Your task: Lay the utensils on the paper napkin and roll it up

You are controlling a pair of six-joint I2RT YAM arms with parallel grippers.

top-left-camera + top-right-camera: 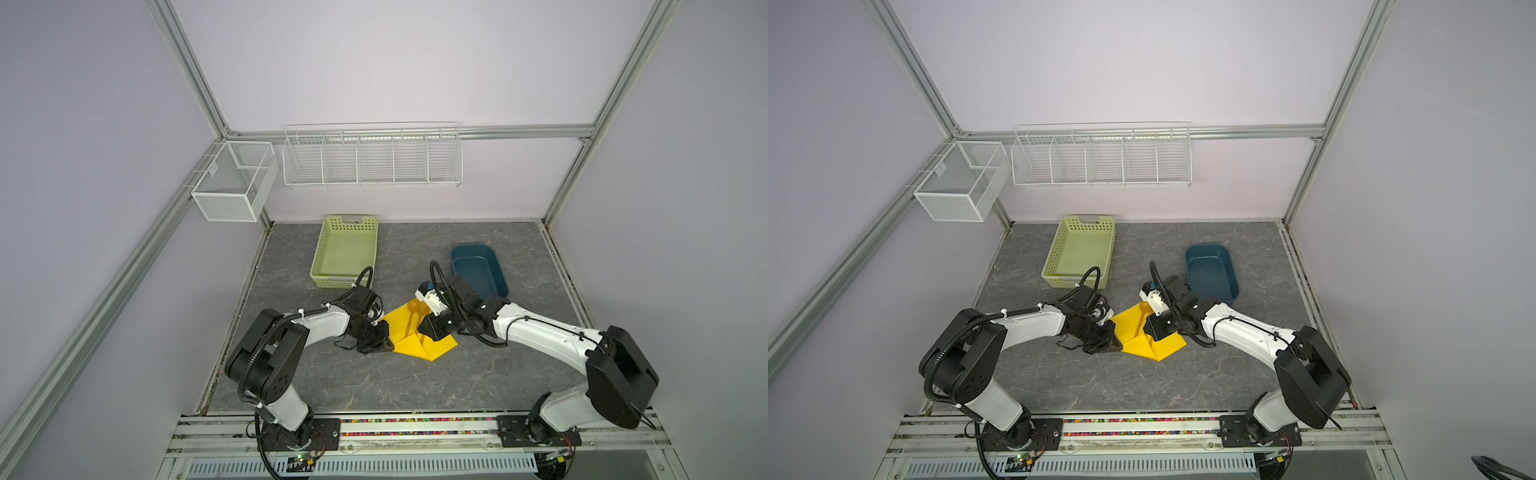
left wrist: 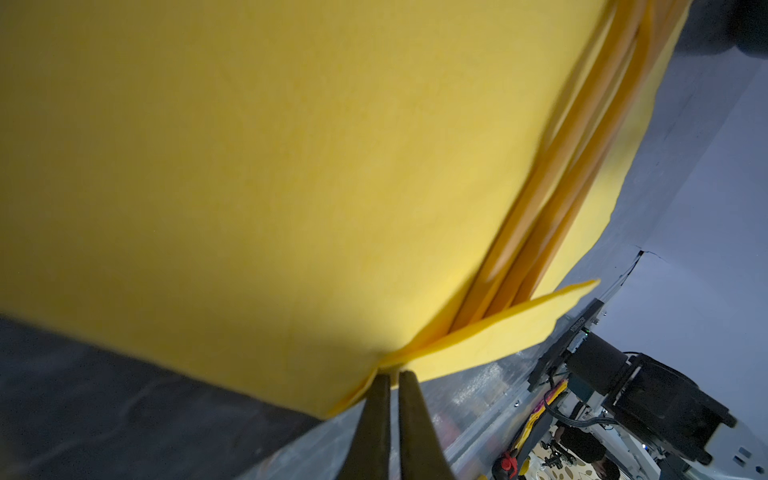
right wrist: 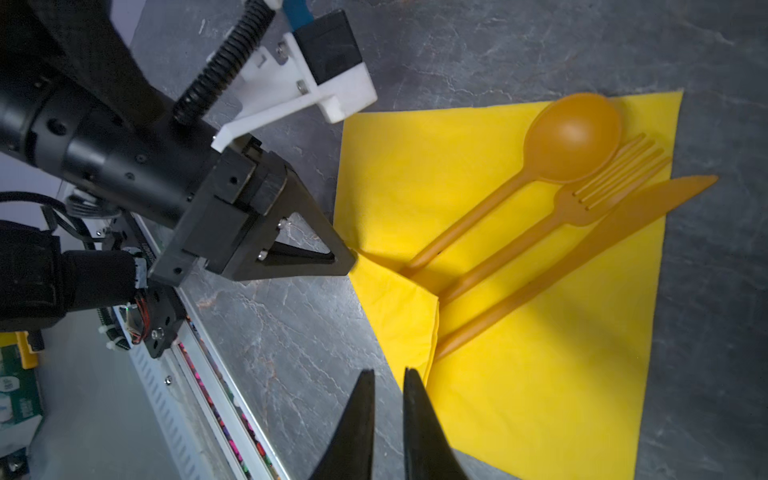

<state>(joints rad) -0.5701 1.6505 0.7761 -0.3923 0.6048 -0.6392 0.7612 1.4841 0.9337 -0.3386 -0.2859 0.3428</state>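
Note:
The yellow paper napkin lies on the grey table between the arms, with its near-left part folded over the utensils' handle ends. On it lie an orange spoon, a fork and a knife. My left gripper is shut on the left end of the fold. My right gripper stands over the flap's near edge, jaws a narrow slit apart. I see no paper clearly pinched there.
A green slotted basket stands at the back left of the table. A dark blue tub sits at the back right, close behind the right arm. White wire racks and a mesh box hang on the walls.

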